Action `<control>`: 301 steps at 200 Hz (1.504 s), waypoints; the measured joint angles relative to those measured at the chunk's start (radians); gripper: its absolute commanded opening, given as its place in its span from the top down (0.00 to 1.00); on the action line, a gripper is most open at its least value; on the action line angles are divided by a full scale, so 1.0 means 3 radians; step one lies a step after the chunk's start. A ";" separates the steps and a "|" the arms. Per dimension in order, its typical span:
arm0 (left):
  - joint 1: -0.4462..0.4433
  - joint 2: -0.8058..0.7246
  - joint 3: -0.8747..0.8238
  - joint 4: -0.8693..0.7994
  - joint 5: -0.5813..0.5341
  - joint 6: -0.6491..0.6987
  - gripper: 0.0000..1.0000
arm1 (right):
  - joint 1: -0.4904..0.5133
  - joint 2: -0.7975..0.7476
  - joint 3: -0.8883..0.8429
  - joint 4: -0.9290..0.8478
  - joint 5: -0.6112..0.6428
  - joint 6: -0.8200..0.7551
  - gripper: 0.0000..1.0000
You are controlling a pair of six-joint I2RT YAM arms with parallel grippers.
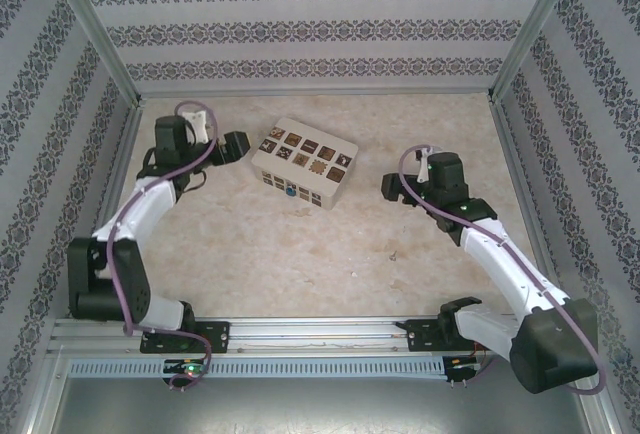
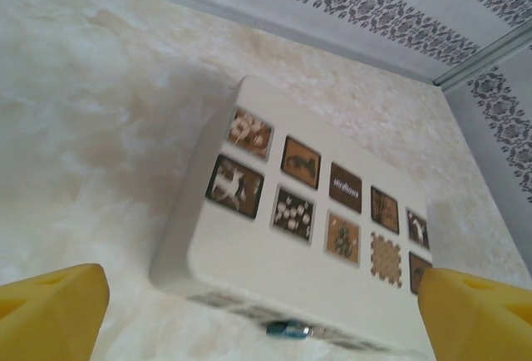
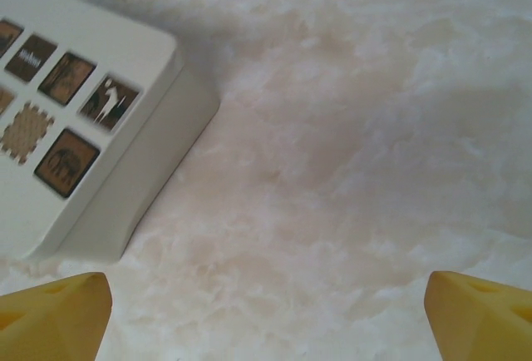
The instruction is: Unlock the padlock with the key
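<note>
Padlock (image 1: pixel 288 191) is tiny, blue body, sitting at the near long side of the cream box (image 1: pixel 303 162), low on that face near the middle of its length. In the left wrist view it shows as a blue and silver speck (image 2: pixel 288 328) right at the bottom edge of the box (image 2: pixel 274 261). Can't tell if it hangs off the box or lies on the table against it, and the shackle is too small to read. The box sits mid-table toward the back, turned at an angle, with two rows of dark picture tiles (image 2: pixel 296 161) on top. Left gripper (image 1: pixel 240 147) is just beside the box's left end, close but not touching, pointed at it. Its jaws are released and spread wide, yellow fingers (image 2: pixel 50 311) at both lower corners of its wrist view, nothing clamped. Right gripper (image 1: pixel 391 188) is off the box's right end, clearly apart from it, also aimed that way. It is released too, yellow fingers (image 3: pixel 51 315) wide apart over bare table (image 3: pixel 357 170), with the box's right corner (image 3: pixel 125 53) at upper left of its wrist view. The table (image 1: pixel 300 254) is pale marble-look, and patterned walls (image 1: pixel 300 14) close in three sides.
</note>
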 measured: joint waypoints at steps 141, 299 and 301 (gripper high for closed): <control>0.0000 -0.0366 -0.1200 0.0811 -0.0315 -0.0551 0.03 | 0.0609 0.0504 -0.0045 -0.1162 0.0032 0.0889 0.36; 0.0000 -0.0346 -0.1364 0.1076 -0.0430 -0.0727 0.02 | 0.0676 0.1073 -0.0141 -0.1362 -0.0158 0.0977 0.70; 0.0000 -0.0346 -0.1364 0.1076 -0.0429 -0.0727 0.02 | 0.0676 0.1073 -0.0141 -0.1362 -0.0156 0.0974 0.71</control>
